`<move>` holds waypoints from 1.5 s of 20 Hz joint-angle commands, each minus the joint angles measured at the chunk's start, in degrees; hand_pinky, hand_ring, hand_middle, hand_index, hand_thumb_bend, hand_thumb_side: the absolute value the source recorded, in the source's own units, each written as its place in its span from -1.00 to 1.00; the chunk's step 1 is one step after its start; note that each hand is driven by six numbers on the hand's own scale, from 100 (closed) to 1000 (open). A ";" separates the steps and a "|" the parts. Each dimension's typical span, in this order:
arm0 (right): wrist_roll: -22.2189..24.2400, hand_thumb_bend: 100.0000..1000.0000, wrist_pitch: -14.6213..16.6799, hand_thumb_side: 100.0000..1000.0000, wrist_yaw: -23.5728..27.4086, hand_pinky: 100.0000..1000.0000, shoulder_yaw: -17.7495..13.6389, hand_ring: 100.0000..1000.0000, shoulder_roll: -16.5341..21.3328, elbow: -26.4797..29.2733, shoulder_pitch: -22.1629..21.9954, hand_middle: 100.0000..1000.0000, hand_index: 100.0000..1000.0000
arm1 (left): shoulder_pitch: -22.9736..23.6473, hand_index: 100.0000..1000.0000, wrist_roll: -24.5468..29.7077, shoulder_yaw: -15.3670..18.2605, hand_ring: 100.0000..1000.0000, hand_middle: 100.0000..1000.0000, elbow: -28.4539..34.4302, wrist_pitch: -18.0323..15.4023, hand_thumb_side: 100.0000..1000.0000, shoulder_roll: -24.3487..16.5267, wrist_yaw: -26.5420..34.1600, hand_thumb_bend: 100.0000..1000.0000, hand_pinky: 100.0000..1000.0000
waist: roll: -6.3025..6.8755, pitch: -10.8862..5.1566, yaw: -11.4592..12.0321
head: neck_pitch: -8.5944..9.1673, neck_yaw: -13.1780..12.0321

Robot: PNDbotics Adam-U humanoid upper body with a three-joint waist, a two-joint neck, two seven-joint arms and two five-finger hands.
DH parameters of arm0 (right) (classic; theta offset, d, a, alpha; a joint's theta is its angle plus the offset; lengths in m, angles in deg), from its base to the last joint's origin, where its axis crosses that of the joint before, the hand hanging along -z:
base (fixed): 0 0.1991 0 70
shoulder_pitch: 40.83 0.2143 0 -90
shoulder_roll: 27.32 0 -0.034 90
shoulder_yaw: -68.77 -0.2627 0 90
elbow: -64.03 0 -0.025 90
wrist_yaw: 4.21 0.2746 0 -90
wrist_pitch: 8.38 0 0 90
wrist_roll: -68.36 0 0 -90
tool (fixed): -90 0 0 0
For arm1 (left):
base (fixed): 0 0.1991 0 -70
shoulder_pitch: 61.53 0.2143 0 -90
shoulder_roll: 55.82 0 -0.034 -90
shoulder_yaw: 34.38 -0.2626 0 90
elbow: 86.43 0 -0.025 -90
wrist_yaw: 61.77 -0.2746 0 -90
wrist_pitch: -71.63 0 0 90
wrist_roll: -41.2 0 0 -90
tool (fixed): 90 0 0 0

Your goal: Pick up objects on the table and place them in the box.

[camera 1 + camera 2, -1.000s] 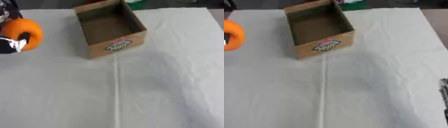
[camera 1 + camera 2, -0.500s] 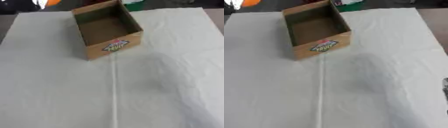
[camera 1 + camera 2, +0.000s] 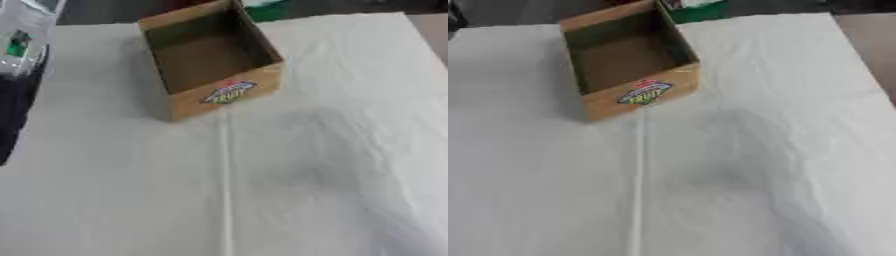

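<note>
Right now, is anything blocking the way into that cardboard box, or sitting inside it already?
Nothing visible blocks it. The cardboard box stands open-topped on the white tablecloth, and its inside looks bare. Neither robot hand shows in either view, and no object to be picked lies on the cloth.

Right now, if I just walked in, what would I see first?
You'd spot the brown cardboard box first, open on top and looking empty, at the far side of the table, with a bright sticker on its near wall. All around it is a white cloth with one straight crease running toward you. A shiny bag shows at the far left.
</note>
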State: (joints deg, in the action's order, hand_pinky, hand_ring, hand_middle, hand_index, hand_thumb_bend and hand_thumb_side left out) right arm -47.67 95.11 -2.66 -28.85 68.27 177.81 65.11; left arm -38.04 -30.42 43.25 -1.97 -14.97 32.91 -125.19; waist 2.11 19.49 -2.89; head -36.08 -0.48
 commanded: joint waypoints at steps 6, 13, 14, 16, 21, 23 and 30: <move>0.42 -1.00 0.02 1.00 0.78 0.57 -0.05 0.59 1.22 0.82 1.21 0.36 0.60 | -5.51 0.30 -13.39 4.88 -0.34 0.12 -26.44 -4.26 -0.27 11.54 -13.23 -1.00 -0.80 | -0.07 0.04 -0.42 | 1.23 -0.62; 0.50 -1.00 -0.02 1.00 1.19 0.57 -0.15 0.59 0.94 0.82 1.59 0.36 0.60 | -4.71 0.29 -18.50 6.85 -0.32 0.09 -35.63 -5.04 -0.30 15.08 -19.54 -1.00 -0.83 | -0.43 0.40 -0.72 | 1.65 -0.82; 0.57 -1.00 -0.06 1.00 1.23 0.57 -0.09 0.59 0.84 0.82 1.67 0.36 0.60 | -4.57 0.29 -18.74 6.84 -0.32 0.09 -36.35 -4.56 -0.30 15.65 -21.15 -1.00 -0.83 | -0.52 0.45 -0.79 | 1.78 -0.97; 0.68 -1.00 -0.05 1.00 1.34 0.57 -0.02 0.59 0.66 0.82 1.87 0.36 0.60 | -4.20 0.30 -19.03 7.13 -0.31 0.10 -37.63 -2.87 -0.30 16.80 -24.84 -1.00 -0.84 | -0.70 0.57 -0.98 | 2.08 -1.36; 0.68 -1.00 -0.02 1.00 1.37 0.57 -0.14 0.59 0.42 0.82 1.89 0.36 0.60 | -3.08 0.30 -19.55 7.82 -0.24 0.15 -39.65 -0.72 -0.33 18.60 -30.45 -1.00 -0.77 | -0.95 0.88 -1.33 | 2.66 -1.73; 0.61 -1.00 -0.03 1.00 1.31 0.57 -0.20 0.59 0.40 0.82 1.80 0.36 0.60 | -2.70 0.34 -19.43 7.89 -0.19 0.19 -39.98 -0.71 -0.38 18.84 -30.86 -1.00 -0.73 | -0.94 0.96 -1.24 | 2.60 -1.58; 0.64 -1.00 -0.29 1.00 1.08 0.58 -0.20 0.60 0.20 0.82 1.38 0.36 0.60 | -2.54 0.73 -19.05 7.74 0.39 0.62 -38.89 1.25 -0.12 18.60 -31.60 -0.88 -0.17 | -0.78 0.98 -1.02 | 2.44 -1.27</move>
State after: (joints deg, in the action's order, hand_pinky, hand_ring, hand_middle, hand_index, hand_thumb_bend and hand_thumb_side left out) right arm -47.10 94.91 -1.58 -28.63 67.67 177.80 66.25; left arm -41.33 -49.27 51.20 -40.16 -14.32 50.92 -156.32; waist 1.63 21.14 -3.83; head -34.14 -1.87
